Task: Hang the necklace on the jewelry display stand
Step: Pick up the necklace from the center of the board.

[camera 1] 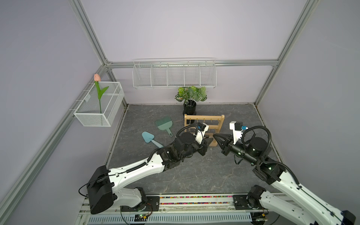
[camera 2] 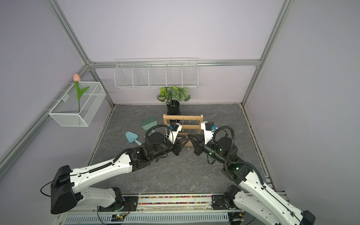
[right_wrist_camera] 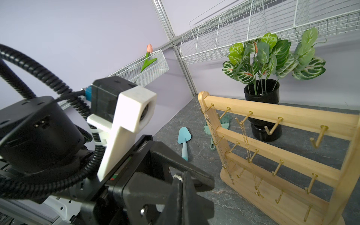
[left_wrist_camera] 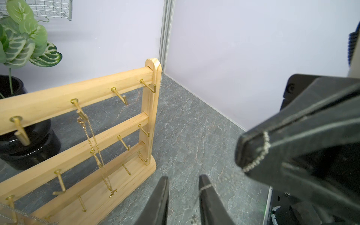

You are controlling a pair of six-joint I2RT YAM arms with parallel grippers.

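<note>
**Handover in front of the jewelry display stand point(left_wrist_camera: 151, 109).** The necklace point(left_wrist_camera: 266, 144), a fine silver chain, is pinched between the pressed-together fingers of the right gripper point(left_wrist_camera: 245, 150). From there it sags across to the left gripper point(left_wrist_camera: 183, 177), whose fingers point(left_wrist_camera: 206, 194) stand spread with clear space between them. The chain lies over one of these fingers and is not clamped. The stand rises just ahead of the left fingertips on the grey surface point(left_wrist_camera: 185, 126), and a gold chain point(left_wrist_camera: 100, 165) already hangs from a top-bar hook beyond them.

**Handling, as judged:** the chain looks very light, wholly limp and slippery. It is likely to slide off a smooth finger, tangle, or snag on neighbouring hooks, and its thin links could kink under a hard pull. It is best held at two points near the top of the loop, kept apart so that an open span can be lowered over a free hook.

**Writing:** no brand, label or writing is legible in any view
</note>
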